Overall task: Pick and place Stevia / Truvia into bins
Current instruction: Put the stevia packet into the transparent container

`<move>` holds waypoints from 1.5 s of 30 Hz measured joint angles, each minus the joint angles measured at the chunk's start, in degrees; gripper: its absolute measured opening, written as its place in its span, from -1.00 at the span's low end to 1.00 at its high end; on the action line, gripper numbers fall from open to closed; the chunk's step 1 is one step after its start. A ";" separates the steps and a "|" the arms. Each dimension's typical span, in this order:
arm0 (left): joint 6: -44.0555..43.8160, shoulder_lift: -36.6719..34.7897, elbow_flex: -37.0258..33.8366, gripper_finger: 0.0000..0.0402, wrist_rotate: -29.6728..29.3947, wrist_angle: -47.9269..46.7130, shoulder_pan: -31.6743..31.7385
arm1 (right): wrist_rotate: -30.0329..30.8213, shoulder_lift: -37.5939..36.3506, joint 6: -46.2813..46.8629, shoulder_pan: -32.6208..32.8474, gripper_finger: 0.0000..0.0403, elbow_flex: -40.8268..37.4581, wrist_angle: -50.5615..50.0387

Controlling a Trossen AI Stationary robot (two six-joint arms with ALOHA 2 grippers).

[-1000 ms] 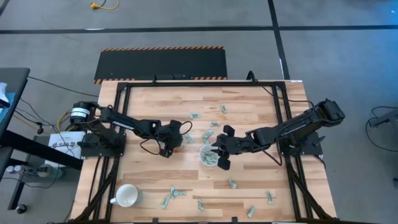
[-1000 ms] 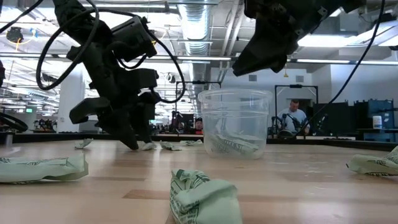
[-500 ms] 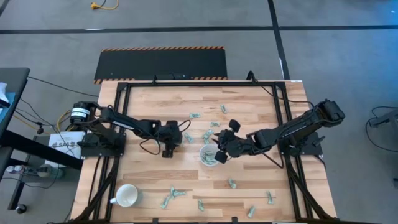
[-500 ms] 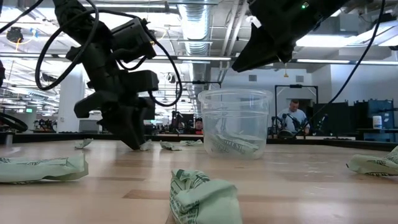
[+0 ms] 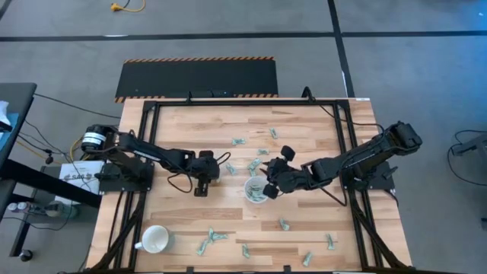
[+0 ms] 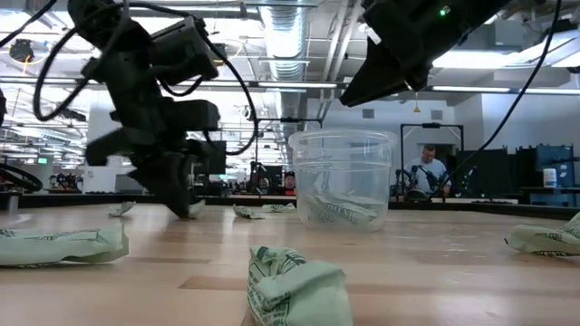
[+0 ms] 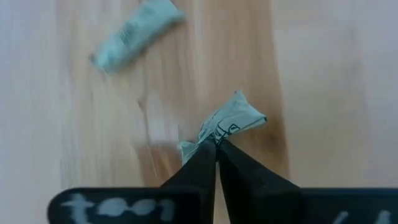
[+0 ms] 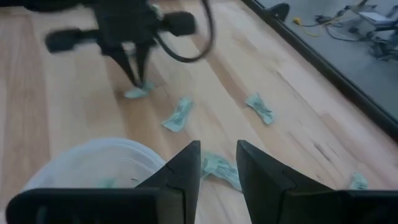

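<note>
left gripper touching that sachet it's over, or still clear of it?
Touching. In the left wrist view the left gripper has its fingertips pinched together on the narrow middle of the crumpled sachet, with no gap between them.

The print on the green sachets (image 6: 294,288) is too small to read.

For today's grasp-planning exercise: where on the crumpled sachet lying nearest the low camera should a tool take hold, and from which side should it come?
Grip the sachet across its pinched, narrow waist, coming straight down from above. It lies low on the table with bulging ends, so a side approach would likely just push it along.
</note>
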 joint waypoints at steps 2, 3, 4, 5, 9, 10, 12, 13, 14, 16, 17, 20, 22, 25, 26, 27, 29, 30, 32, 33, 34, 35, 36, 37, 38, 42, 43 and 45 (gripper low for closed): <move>-0.06 -1.79 -0.05 -0.99 0.01 -0.20 -0.21 | 1.89 0.02 0.15 0.00 -0.52 0.00 -1.75; -0.10 -2.99 -0.03 -0.99 0.02 0.09 -0.23 | 2.82 0.02 0.46 0.00 -0.52 0.00 -2.68; -0.14 -4.30 -0.01 -0.99 0.00 0.27 -0.20 | 3.93 0.02 1.07 0.00 -0.52 0.00 -3.79; -0.14 -5.43 0.00 -0.99 -0.01 0.55 -0.20 | 4.96 0.02 1.97 0.00 -0.52 0.00 -4.98; 0.12 -10.37 0.06 -1.00 -0.05 3.96 -0.16 | 8.53 0.02 5.09 -0.01 -0.52 -0.02 -9.38; 0.50 -11.51 0.09 -1.00 0.04 5.47 -0.16 | 9.59 0.02 5.91 0.00 -0.52 -0.02 -10.49; 1.41 -13.13 0.09 -1.00 1.44 10.44 -0.16 | 12.12 0.02 7.79 -0.04 -0.52 -0.02 -12.51; 2.04 -13.39 0.09 -1.00 2.88 13.83 -0.03 | 13.62 0.02 8.94 -0.05 -0.52 -0.02 -13.80; 2.74 -13.58 0.09 -1.00 4.78 17.35 0.15 | 15.07 0.02 9.94 -0.07 -0.52 -0.04 -14.91; 3.62 -13.49 0.12 -1.00 9.89 23.69 0.59 | 16.21 0.02 12.02 -0.37 -0.52 -0.02 -17.40; 4.02 -13.10 0.16 -1.00 12.53 26.90 0.81 | 16.34 0.02 13.45 -0.44 -0.52 -0.04 -18.81; 4.44 -11.60 0.47 -1.00 18.03 32.22 1.56 | 16.65 0.02 17.50 -0.83 -0.52 -0.04 -22.05; 4.45 -9.90 2.03 -1.00 19.42 32.17 1.94 | 16.62 0.02 19.41 -1.17 -0.52 -0.04 -23.69; 4.78 -6.32 5.53 -1.00 21.46 31.59 2.04 | 16.60 0.02 21.25 -1.79 -0.52 -0.04 -24.87; 5.13 -4.80 6.98 -1.00 22.33 30.77 2.00 | 16.62 0.02 21.66 -2.00 -0.52 -0.04 -24.96; 5.49 -3.47 8.28 -1.00 23.03 29.84 2.00 | 16.62 0.02 21.71 -2.12 -0.52 -0.04 -25.25; 6.25 -0.66 10.82 -1.00 23.76 27.76 1.96 | 16.60 0.02 21.74 -2.23 -0.52 -0.04 -25.57; 6.51 0.69 11.98 -1.00 23.74 26.93 1.96 | 16.57 0.02 21.77 -2.21 -0.52 -0.04 -25.67; 6.88 3.18 13.69 -1.00 23.71 25.29 1.96 | 16.22 0.02 21.80 -2.21 -0.52 -0.04 -26.00; 7.27 4.30 14.52 -1.00 23.67 24.37 2.01 | 15.76 0.02 21.81 -2.21 -0.52 -0.04 -26.35; 7.63 5.28 15.14 -1.00 23.67 23.44 2.02 | 15.23 0.02 21.82 -2.21 -0.52 -0.04 -26.95; 7.72 6.32 15.67 -1.00 23.67 23.21 2.02 | 14.87 0.02 22.00 -2.18 -0.52 -0.04 -27.67; 7.73 7.30 16.14 -1.00 23.67 23.32 2.00 | 14.57 0.02 23.00 -2.00 -0.52 -0.04 -28.73; 7.75 8.05 16.43 -1.00 23.67 23.42 2.00 | 14.51 0.02 24.36 -1.83 -0.52 -0.04 -30.14; 7.77 8.62 16.68 -1.00 23.67 23.39 2.00 | 14.42 0.02 25.87 -1.66 -0.52 -0.07 -31.32; 7.66 10.22 17.45 -1.00 23.67 23.37 2.00 | 14.55 0.02 31.23 -0.87 -0.52 -0.07 -35.32; 7.58 10.34 17.52 -1.00 23.67 23.39 2.00 | 14.77 0.02 31.97 -0.69 -0.52 -0.07 -35.58; 7.58 10.36 17.62 -1.00 23.67 23.56 2.00 | 14.96 0.02 32.32 -0.57 -0.52 -0.07 -35.72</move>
